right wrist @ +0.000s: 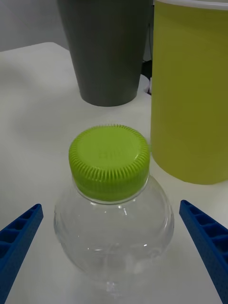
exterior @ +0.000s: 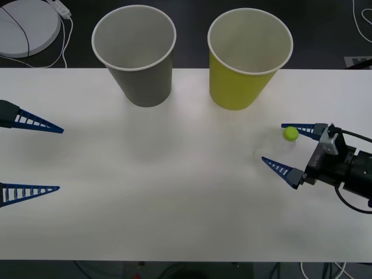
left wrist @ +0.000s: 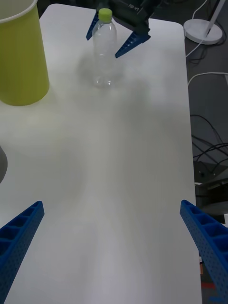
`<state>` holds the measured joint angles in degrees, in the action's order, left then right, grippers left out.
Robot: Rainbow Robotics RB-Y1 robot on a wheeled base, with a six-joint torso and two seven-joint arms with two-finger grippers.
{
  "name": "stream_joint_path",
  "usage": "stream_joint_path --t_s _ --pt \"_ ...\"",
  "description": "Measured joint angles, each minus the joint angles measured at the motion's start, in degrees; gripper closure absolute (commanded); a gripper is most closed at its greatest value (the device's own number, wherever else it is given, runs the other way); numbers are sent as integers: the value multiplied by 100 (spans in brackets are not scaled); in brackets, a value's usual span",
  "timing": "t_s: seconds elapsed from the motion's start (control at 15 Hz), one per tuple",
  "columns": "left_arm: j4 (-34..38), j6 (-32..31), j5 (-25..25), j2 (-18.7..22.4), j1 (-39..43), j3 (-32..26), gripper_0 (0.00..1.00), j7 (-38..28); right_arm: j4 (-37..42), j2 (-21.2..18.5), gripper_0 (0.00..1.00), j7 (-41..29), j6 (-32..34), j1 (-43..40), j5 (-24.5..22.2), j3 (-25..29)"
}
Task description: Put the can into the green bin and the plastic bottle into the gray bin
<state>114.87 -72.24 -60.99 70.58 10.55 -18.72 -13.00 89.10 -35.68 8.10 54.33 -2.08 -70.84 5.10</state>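
Blue ribbed fingers of the right gripper (exterior: pixel 281 143) sat spread wide at the right side of the white table (exterior: pixel 174 192), 1 finger on each side of the plastic bottle (exterior: pixel 286 144) and neither touching it. In the right wrist view the bottle (right wrist: pixel 114 209) stood directly ahead, between the 2 fingertips, its lime-green cap (right wrist: pixel 109 159) uppermost. The bottle stood upright, so its long axis ran vertical and crosswise to the line along which the fingers would close. Its clear body was hard to make out from the front view; the left wrist view showed the whole bottle (left wrist: pixel 104 52) standing inside the fork of the right gripper (left wrist: pixel 104 42).

The gray bin (exterior: pixel 135 55) and the green bin (exterior: pixel 249 58) stood upright side by side at the far edge of the table, gray toward the robot's left, green toward its right and nearer the bottle. Both appeared empty. No can was found on the table.

The left gripper (exterior: pixel 61 157) rested at the table's left edge, fingers parted and holding nothing, well apart from the bottle.

Assessment: the right arm was plainly the nearer one and already aligned; closing on the bottle's body looked to be the step in hand, with a carry across past the green bin to the gray bin remaining.
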Motion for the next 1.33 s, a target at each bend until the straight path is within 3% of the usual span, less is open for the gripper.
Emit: stream_joint_path --t_s 0.2,0.27,0.33,1.33 --pt "0 0 0 0 0 0 0 0 1 0 0 -44 -153 84 -23 -160" --pt "0 0 0 0 0 0 0 0 1 0 73 -53 -188 104 -23 -195" --pt "0 0 0 0 0 0 0 0 1 0 100 -63 -201 113 -32 -218" --pt "0 0 0 0 0 0 0 -1 2 -8 100 -147 -78 145 11 -129"
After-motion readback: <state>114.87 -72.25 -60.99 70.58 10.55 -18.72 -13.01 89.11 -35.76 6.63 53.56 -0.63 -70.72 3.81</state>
